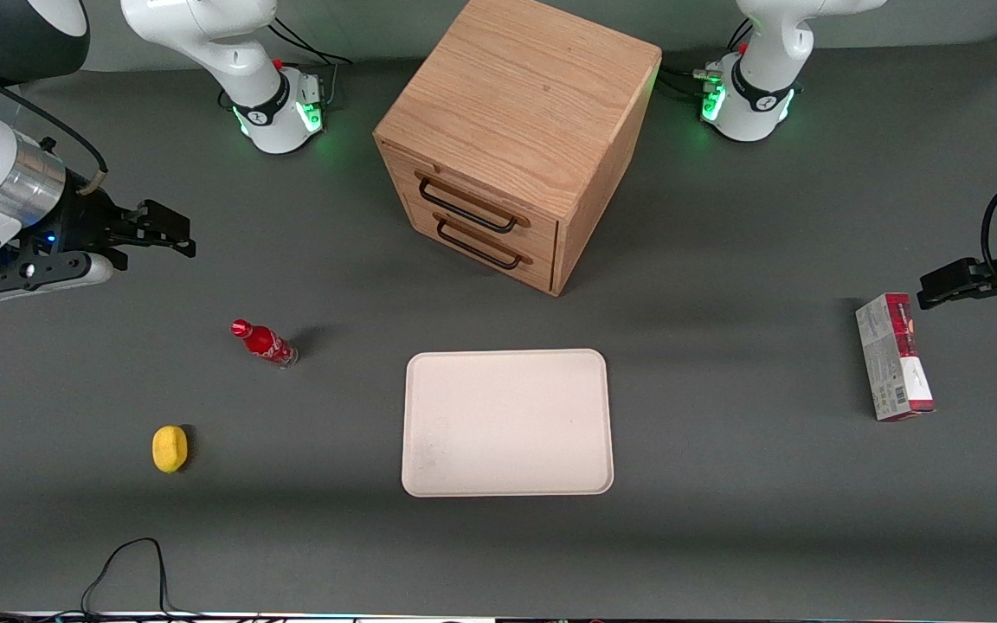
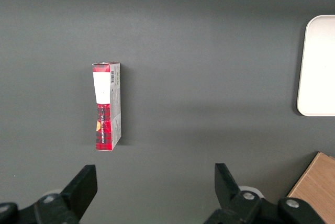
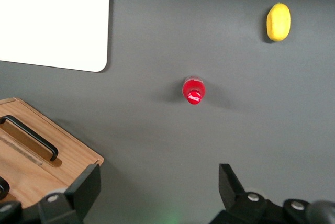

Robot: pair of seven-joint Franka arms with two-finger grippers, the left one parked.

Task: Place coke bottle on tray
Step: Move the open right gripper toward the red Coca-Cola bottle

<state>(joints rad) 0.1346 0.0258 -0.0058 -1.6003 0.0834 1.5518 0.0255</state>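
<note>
Jaws spread, empty; gripper (image 1: 171, 232) at upper left of front frame, well apart from bottle (image 1: 263, 343). Bottle stands on table, left of tray (image 1: 507, 422), lemon (image 1: 170, 449) nearer camera. Step: approach. Next: descend over cap, pinch.

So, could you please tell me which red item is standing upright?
The coke bottle, below the open tool; the red-and-grey carton lies flat.
</note>
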